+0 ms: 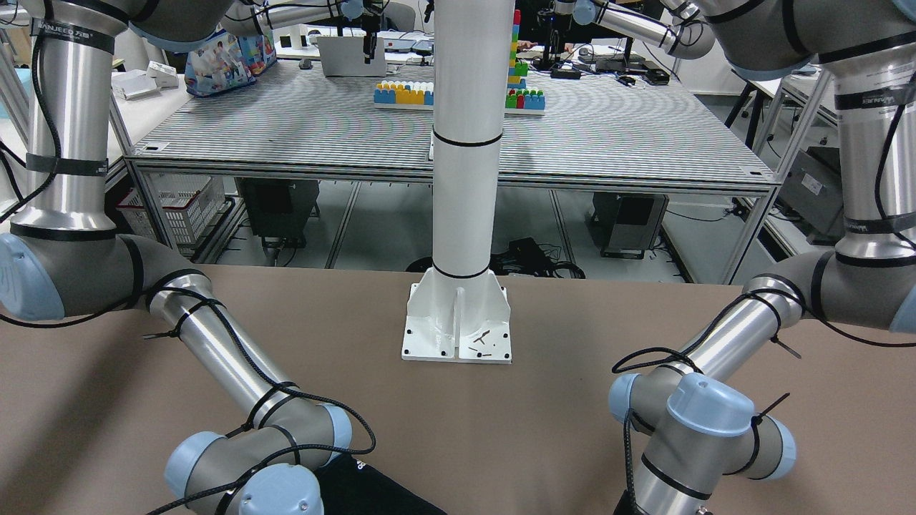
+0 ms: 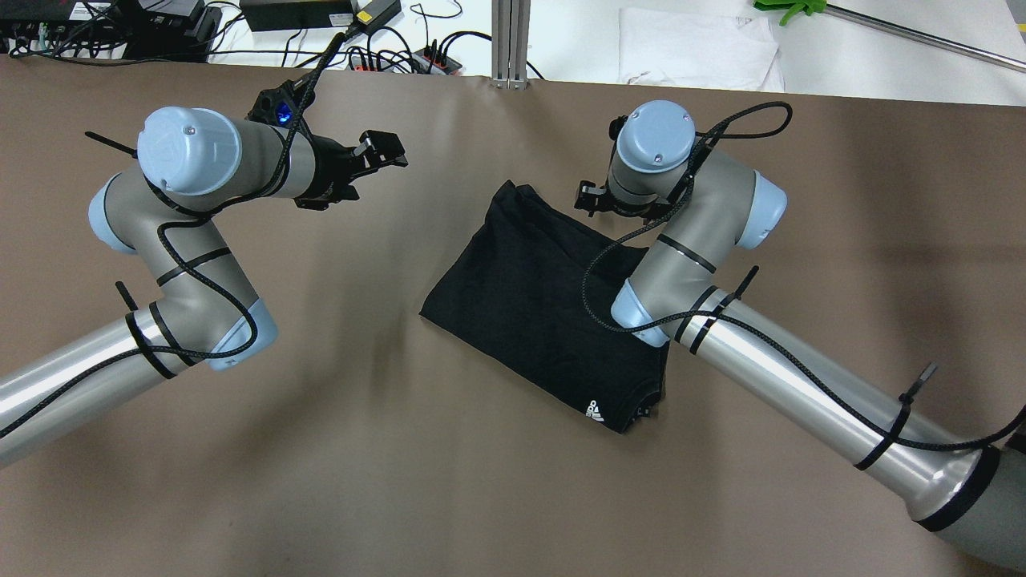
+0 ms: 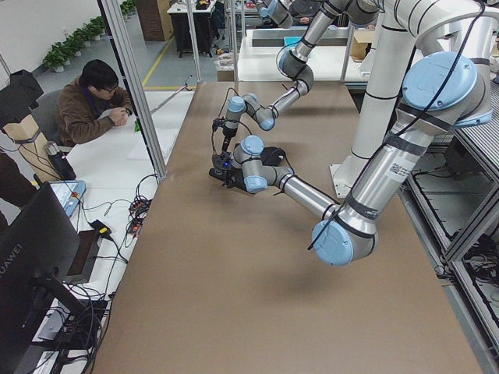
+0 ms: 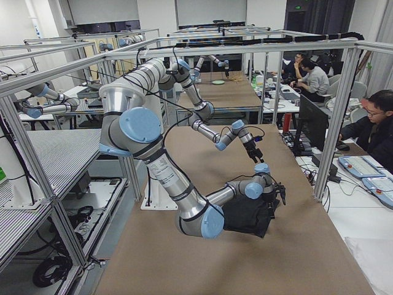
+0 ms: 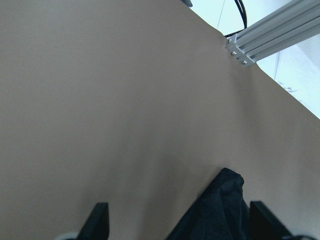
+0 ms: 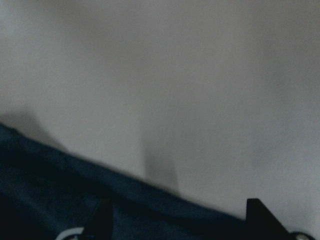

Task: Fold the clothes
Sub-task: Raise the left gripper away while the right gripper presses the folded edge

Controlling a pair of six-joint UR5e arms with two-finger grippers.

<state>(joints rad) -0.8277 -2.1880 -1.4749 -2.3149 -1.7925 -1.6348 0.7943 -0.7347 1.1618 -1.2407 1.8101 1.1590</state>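
The black garment (image 2: 545, 308) lies folded in a rough rectangle in the middle of the brown table, with a small white logo near its near corner. It also shows in the front view (image 1: 372, 490) and in the right side view (image 4: 245, 215). My left gripper (image 2: 383, 152) is open and empty, held above bare table to the left of the garment; its wrist view shows the garment's far corner (image 5: 225, 210) between the spread fingers. My right gripper (image 2: 591, 200) points down over the garment's far right edge (image 6: 50, 205), open and empty.
The white pillar base (image 1: 458, 322) stands at the table's robot side. Beyond the far edge are an aluminium post (image 2: 510, 40), cables (image 2: 321, 32) and a white cloth (image 2: 697, 48). An operator (image 3: 93, 101) sits at a desk past that edge.
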